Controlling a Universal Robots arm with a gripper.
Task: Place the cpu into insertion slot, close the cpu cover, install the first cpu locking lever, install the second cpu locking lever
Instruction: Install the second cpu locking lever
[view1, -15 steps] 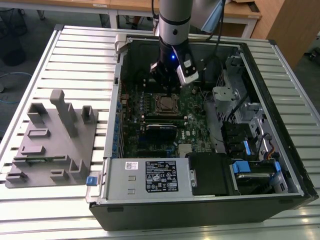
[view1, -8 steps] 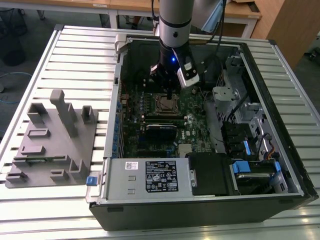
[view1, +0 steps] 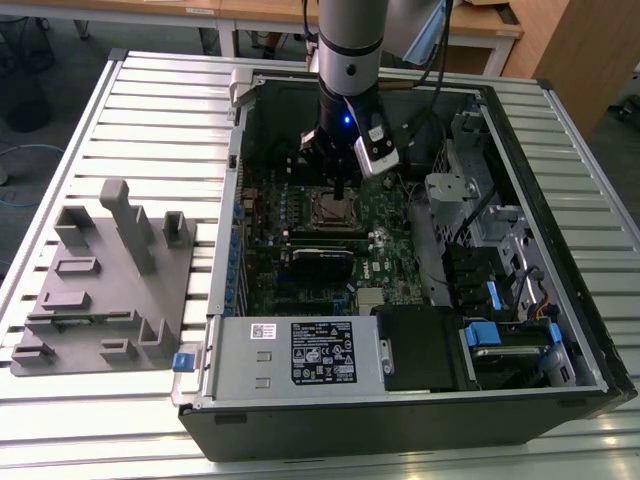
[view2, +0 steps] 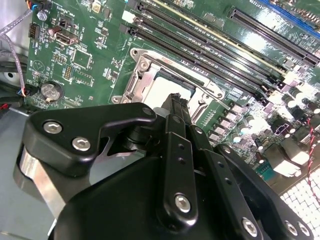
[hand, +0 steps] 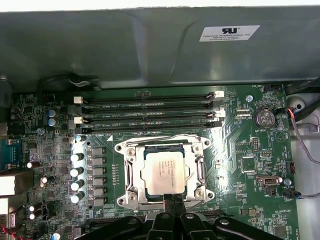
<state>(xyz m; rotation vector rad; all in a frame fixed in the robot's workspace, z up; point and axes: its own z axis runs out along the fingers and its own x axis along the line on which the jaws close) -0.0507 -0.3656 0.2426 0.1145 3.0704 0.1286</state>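
My black gripper (view1: 341, 190) hangs low inside the open dark-grey computer case (view1: 520, 130) on the slatted metal table (view1: 150, 120), right over the green circuit board (view1: 385, 235). In both wrist views my fingers (hand: 171, 200) are pressed together with nothing between them, their tips at the edge of the small square insertion slot with its silvery metal rim (hand: 131, 161).

The cpu (hand: 164, 171), a flat square chip with a dull silvery-grey metal top, lies seated in that slot. The thin silvery square cpu cover (hand: 157, 143) lies flat around the chip (its big cut-out leaves the metal top showing). In the second wrist view my fingertips (view2: 175, 107) stand just over the near side of the cover.

Long black memory slots (hand: 150, 112) run just beside the socket. A grey moulded fixture block (view1: 100, 285) rests on the table, well apart, toward the exterior view's left.
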